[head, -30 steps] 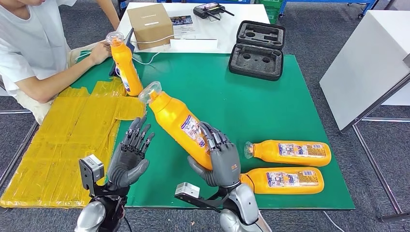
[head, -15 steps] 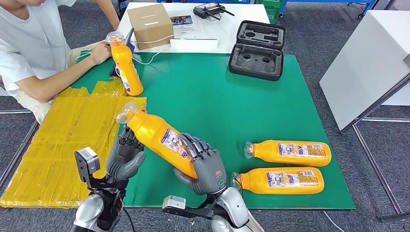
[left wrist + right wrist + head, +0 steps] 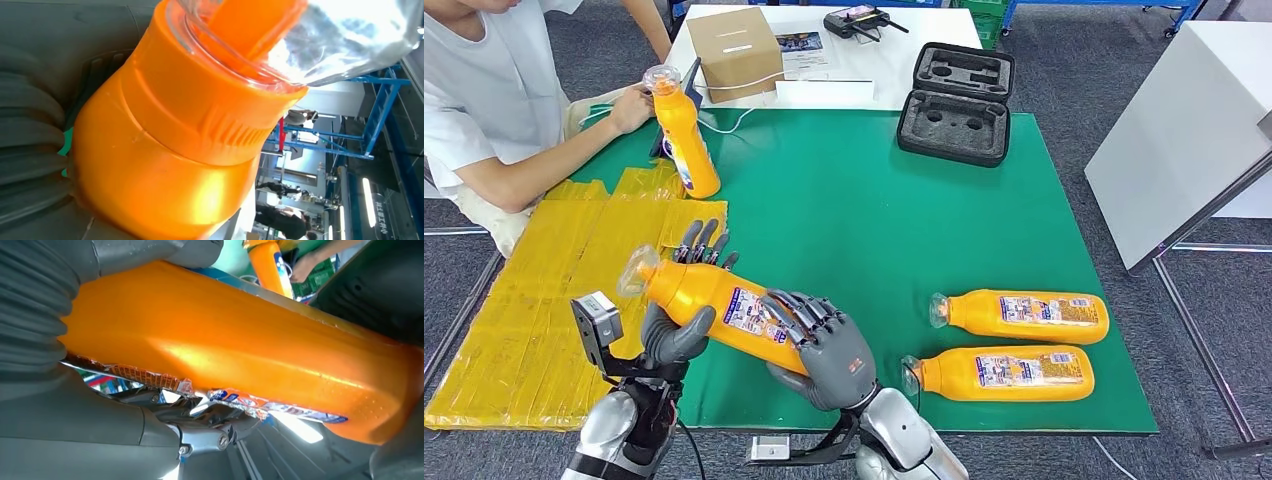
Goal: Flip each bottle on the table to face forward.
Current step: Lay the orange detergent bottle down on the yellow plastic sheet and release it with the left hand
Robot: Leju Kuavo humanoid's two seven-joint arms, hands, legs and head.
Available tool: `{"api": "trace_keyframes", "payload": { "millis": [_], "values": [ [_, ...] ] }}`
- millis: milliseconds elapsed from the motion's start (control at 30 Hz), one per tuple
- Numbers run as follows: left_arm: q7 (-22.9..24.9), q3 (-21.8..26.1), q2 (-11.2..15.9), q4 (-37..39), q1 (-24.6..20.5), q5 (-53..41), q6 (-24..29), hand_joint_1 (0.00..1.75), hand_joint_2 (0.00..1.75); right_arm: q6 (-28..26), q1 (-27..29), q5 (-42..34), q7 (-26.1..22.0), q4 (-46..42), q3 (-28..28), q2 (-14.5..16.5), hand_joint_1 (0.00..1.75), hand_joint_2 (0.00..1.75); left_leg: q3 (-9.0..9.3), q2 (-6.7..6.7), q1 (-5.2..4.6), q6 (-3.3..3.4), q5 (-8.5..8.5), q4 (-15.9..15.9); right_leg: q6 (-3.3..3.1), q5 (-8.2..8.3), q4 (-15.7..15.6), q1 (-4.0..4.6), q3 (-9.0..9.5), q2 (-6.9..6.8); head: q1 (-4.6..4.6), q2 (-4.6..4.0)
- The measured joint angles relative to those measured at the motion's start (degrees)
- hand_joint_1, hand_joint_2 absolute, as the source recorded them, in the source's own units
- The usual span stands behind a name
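My left hand (image 3: 682, 322) now cups the neck end of the bottle (image 3: 714, 300), fingers (image 3: 699, 243) spread up behind its shoulder, palm under it. A second ago that hand stood apart and bare while the bottle leaned steeply up on the right; since then the bottle has swung down and leftward until it lies nearly level across both hands, clear cap (image 3: 636, 268) pointing left over the edge of the yellow sheet (image 3: 544, 300). In the left wrist view the orange shoulder (image 3: 165, 150) presses against my palm.

My right hand (image 3: 829, 350) wraps the base end, fingers curled over the label and thumb beneath, gripping it. The bottle hangs above the near left part of the green mat (image 3: 874, 210), not resting on it.

I judge this a hand-over mid-turn: with both hands on it I can re-grip and roll the label around.

Far left, a person's hand (image 3: 629, 108) is beside an upright bottle (image 3: 682, 135). At the near right, two lying bottles (image 3: 1024, 315) wait, caps pointing left, likely still to do.
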Motion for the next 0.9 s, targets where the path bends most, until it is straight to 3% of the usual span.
{"api": "trace_keyframes", "payload": {
  "millis": [133, 267, 833, 900],
  "values": [
    [0.0, -0.07, 0.02, 0.8, -0.29, 0.27, -0.31, 0.0, 1.75, 0.0, 0.25, 0.67, -0.91, -0.21, -1.08, 0.44, 1.75, 1.75, 0.0, 0.0, 0.0, 0.0, 0.0, 0.0, 0.0, 0.0, 0.0, 0.0, 0.0, 0.0, -0.01, 0.0],
    [0.0, -0.1, 0.02, 1.3, -0.45, 0.28, -0.56, 1.75, 1.75, 0.0, 0.48, 0.73, -1.04, -0.25, -1.4, 0.59, 1.75, 1.75, 0.0, 0.01, 0.0, 0.0, 0.0, 0.0, 0.0, 0.0, 0.0, 0.0, 0.0, 0.0, -0.01, 0.0],
    [-0.74, -0.86, 0.25, 2.21, -1.43, 0.88, -0.14, 1.75, 1.75, 0.0, 1.02, -1.11, -4.04, -0.27, -3.69, 1.62, 1.75, 1.75, 0.0, 0.01, 0.0, 0.0, 0.0, 0.0, 0.0, 0.0, 0.0, 0.0, 0.01, 0.0, 0.01, 0.0],
    [-0.74, -0.87, 0.26, 2.21, -1.49, 0.89, -0.02, 1.75, 1.75, 0.0, 1.17, -1.37, -4.48, -0.28, -4.06, 1.82, 1.61, 1.75, 0.0, 0.01, 0.0, 0.0, 0.0, 0.0, 0.0, 0.0, 0.0, 0.0, 0.01, 0.0, 0.0, 0.0]
  ]
}}
